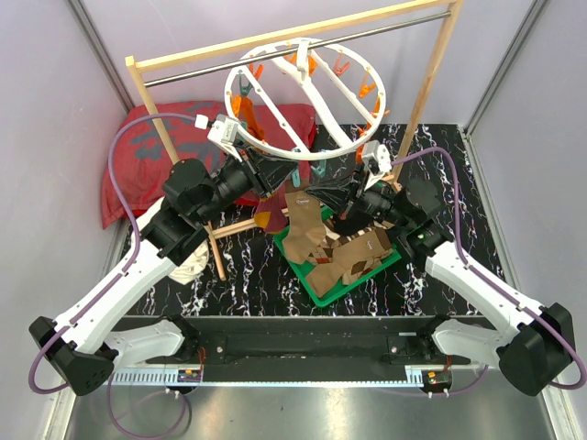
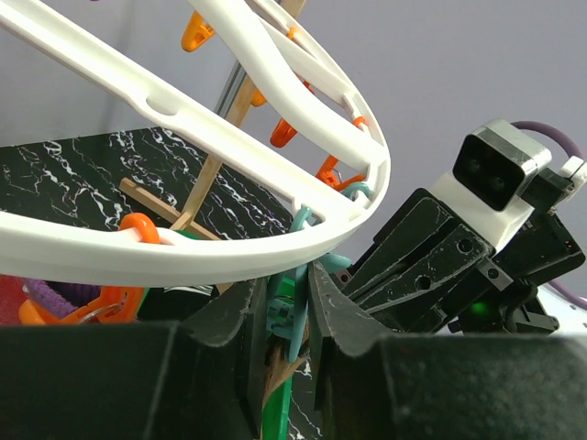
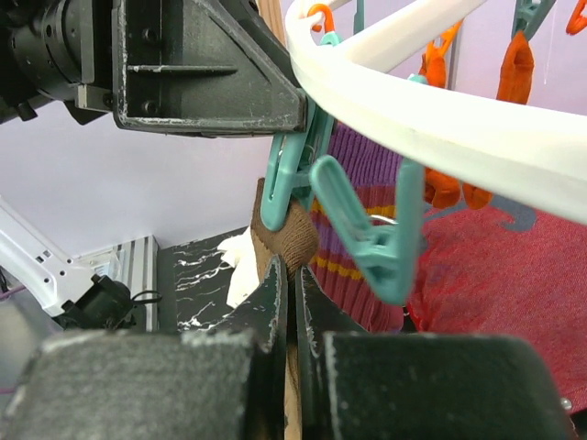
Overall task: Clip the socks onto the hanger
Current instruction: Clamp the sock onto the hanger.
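The white ring hanger (image 1: 307,101) hangs from the rack bar, with orange and teal clips round it. My left gripper (image 2: 289,295) is just under the ring (image 2: 183,247), shut on a teal clip (image 2: 300,312). A brown-tan sock (image 1: 303,215) hangs below that clip. In the right wrist view the clip (image 3: 280,183) sits over the sock's top edge (image 3: 289,234). My right gripper (image 3: 293,275) is shut on the sock just under the clip. A purple sock with orange-yellow stripes (image 3: 367,183) hangs behind. More socks (image 1: 344,261) lie in the tray.
A green tray (image 1: 323,291) sits between the arms. The wooden-post rack with a metal bar (image 1: 293,48) spans the back. A red patterned cushion (image 1: 147,156) lies back left, a white cloth (image 1: 188,266) under the left arm. A second, free teal clip (image 3: 367,240) hangs beside the sock.
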{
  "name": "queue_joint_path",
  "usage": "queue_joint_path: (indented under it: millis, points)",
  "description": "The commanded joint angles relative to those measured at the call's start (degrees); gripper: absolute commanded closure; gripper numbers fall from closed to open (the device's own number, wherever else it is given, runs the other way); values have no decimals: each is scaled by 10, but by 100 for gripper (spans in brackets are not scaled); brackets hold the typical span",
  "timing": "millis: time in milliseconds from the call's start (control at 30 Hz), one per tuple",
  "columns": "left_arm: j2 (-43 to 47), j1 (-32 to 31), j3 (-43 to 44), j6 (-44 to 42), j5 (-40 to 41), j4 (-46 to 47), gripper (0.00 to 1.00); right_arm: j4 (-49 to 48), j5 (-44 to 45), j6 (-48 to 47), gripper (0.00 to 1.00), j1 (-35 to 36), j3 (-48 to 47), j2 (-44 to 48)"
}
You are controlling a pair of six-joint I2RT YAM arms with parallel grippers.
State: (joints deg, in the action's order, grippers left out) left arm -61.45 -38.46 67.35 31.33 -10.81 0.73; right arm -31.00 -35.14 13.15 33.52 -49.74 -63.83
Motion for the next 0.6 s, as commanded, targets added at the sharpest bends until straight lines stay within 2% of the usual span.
queue_joint_path:
  millis: [0, 567]
  points:
    - [2, 0, 6, 0, -18, 40, 89, -56, -8, 21, 100, -4, 1, -8]
    - [2, 0, 2, -2, -20, 30, 80, -85, 10, 35, 100, -6, -11, -22]
